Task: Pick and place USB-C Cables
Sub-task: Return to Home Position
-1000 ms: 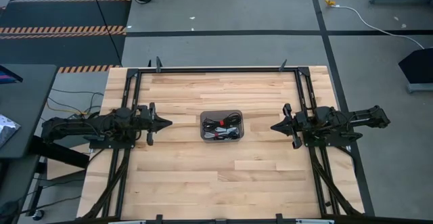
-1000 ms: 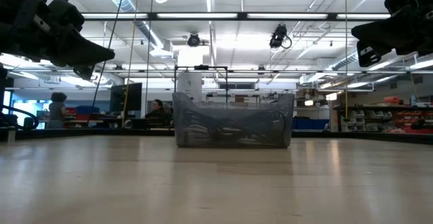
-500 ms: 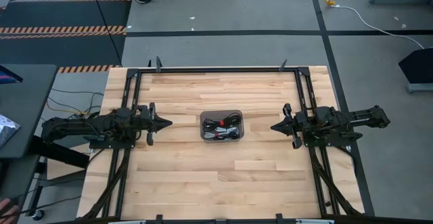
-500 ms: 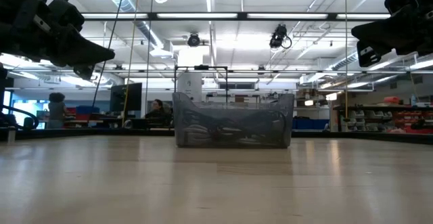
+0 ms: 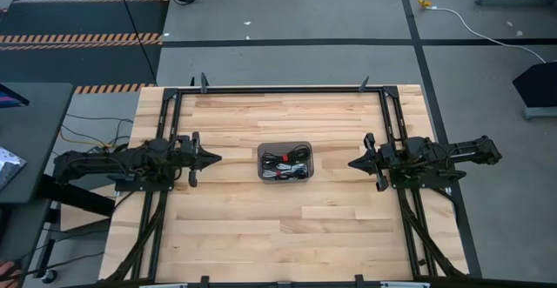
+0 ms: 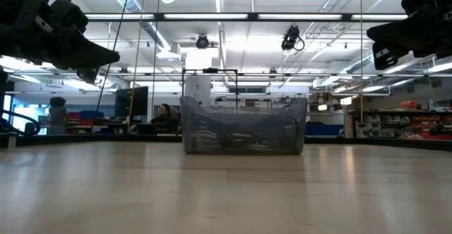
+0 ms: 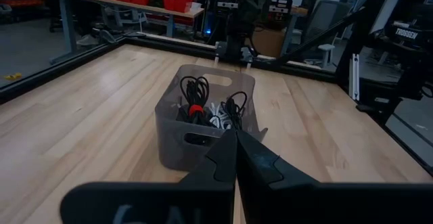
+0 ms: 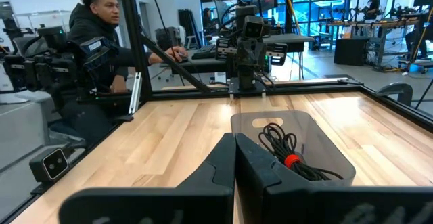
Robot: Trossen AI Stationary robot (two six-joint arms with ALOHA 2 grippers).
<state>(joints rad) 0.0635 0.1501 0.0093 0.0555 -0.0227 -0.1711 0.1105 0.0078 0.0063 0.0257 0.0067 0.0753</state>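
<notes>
Left gripper (image 5: 213, 158): at the table's left side, fingers pressed together, nothing held. Beyond it, mid-table and well apart from both arms, the translucent grey bin (image 5: 285, 145) holds the USB-C cables (image 5: 287, 162) (black coils, one red-banded, over white ones).

Risk, as judged: black loops stand up near the rim, so a low-passing finger could snag one and drag the bin.

The bundles lie mostly along the bin's long axis, pointing arm to arm.

Farthest, the right gripper (image 5: 352, 162): likewise closed and empty.

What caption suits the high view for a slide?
USB-C cables lie in the grey bin, midway between the shut left gripper and shut right gripper.
</notes>
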